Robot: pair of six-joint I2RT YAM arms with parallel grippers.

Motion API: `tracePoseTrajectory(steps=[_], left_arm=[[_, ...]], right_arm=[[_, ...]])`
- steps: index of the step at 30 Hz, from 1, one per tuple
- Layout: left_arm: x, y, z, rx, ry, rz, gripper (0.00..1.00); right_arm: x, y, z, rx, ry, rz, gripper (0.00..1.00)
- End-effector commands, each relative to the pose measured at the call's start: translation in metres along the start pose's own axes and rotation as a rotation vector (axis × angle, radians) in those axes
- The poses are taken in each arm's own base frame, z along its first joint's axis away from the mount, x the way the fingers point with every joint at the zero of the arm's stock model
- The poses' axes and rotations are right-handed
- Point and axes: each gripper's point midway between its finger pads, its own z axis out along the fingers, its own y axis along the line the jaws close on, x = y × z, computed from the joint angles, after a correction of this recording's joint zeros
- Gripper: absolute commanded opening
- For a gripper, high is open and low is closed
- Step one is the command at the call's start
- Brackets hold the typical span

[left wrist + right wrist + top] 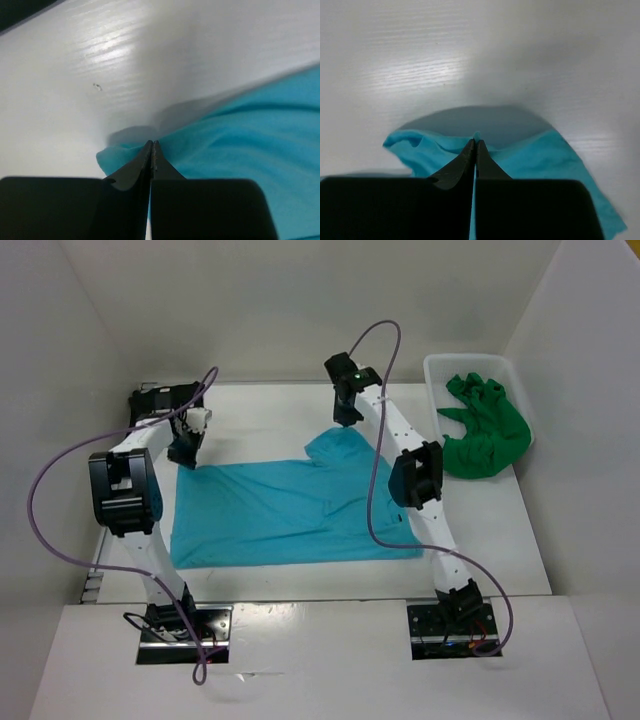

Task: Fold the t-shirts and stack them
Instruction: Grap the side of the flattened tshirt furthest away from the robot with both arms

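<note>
A turquoise blue t-shirt (290, 510) lies spread on the white table. My left gripper (186, 461) is shut on its far left corner, and in the left wrist view the cloth (250, 130) bunches round the closed fingertips (152, 145). My right gripper (345, 422) is shut on the shirt's far right edge, lifting it into a small peak. The right wrist view shows that cloth (535, 150) pinched between the closed tips (475, 142). A bright green t-shirt (482, 430) lies crumpled in the basket. A folded black shirt lies at the table's far left corner.
The white basket (436, 370) stands at the table's far right, against the right wall. White walls enclose the table on the left, back and right. Purple cables loop over both arms.
</note>
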Motion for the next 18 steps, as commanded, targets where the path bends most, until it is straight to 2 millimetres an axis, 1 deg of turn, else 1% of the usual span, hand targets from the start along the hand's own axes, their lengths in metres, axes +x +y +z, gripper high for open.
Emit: tracePoseTrajectory(steps=[1,2,3,4,5,6,7,8,9,10,11,12,13,14,15,16,17,18], left_arm=[[-0.021,-0.008,-0.038,-0.033,-0.102,0.136,0.00],[-0.016,-0.011,-0.044,-0.040,-0.101,0.174,0.00],[-0.016,-0.011,-0.047,-0.045,-0.110,0.189,0.00],[-0.013,-0.012,-0.050,-0.046,-0.110,0.205,0.00],[-0.017,-0.013,-0.059,-0.064,-0.133,0.247,0.00],[-0.009,-0.015,-0.058,-0.061,-0.124,0.265,0.00],[-0.005,-0.019,-0.060,-0.068,-0.118,0.291,0.00],[-0.011,-0.025,-0.070,-0.077,-0.151,0.338,0.00],[-0.009,-0.026,-0.073,-0.091,-0.154,0.363,0.00],[0.001,-0.031,-0.070,-0.089,-0.132,0.384,0.00],[0.003,-0.029,-0.075,-0.103,-0.134,0.394,0.00],[0.010,-0.029,-0.073,-0.126,-0.103,0.413,0.00],[0.016,-0.026,-0.073,-0.145,-0.086,0.411,0.00],[0.025,-0.024,-0.070,-0.161,-0.067,0.424,0.00],[0.025,-0.013,-0.070,-0.205,-0.072,0.410,0.00],[0.023,-0.007,-0.070,-0.219,-0.084,0.398,0.00],[0.016,0.001,-0.068,-0.227,-0.088,0.355,0.09],[0.009,0.005,-0.067,-0.206,-0.111,0.271,0.23]], right_arm=[[-0.023,0.011,-0.086,-0.019,-0.119,-0.018,0.00],[-0.010,0.009,-0.086,0.021,-0.105,-0.055,0.00],[-0.012,0.006,-0.104,0.026,-0.128,-0.057,0.00],[-0.010,-0.001,-0.108,0.046,-0.126,-0.060,0.00],[0.010,-0.006,-0.102,0.085,-0.090,-0.082,0.00],[0.018,-0.006,-0.106,0.081,-0.088,-0.082,0.00],[0.025,-0.015,-0.114,0.074,-0.100,-0.076,0.00],[0.029,-0.019,-0.118,0.067,-0.112,-0.071,0.00],[0.033,-0.023,-0.122,0.060,-0.121,-0.052,0.00],[0.043,-0.032,-0.131,0.053,-0.133,-0.038,0.00],[0.049,-0.035,-0.134,0.044,-0.127,-0.038,0.00],[0.057,-0.038,-0.137,0.033,-0.120,-0.025,0.00],[0.069,-0.044,-0.138,0.025,-0.114,-0.014,0.00],[0.074,-0.045,-0.138,0.015,-0.111,-0.013,0.00],[0.080,-0.043,-0.137,-0.011,-0.100,-0.004,0.00],[0.092,-0.045,-0.129,-0.008,-0.075,-0.012,0.00],[0.087,-0.042,-0.128,-0.020,-0.094,-0.004,0.00],[0.091,-0.036,-0.128,-0.036,-0.089,-0.001,0.00]])
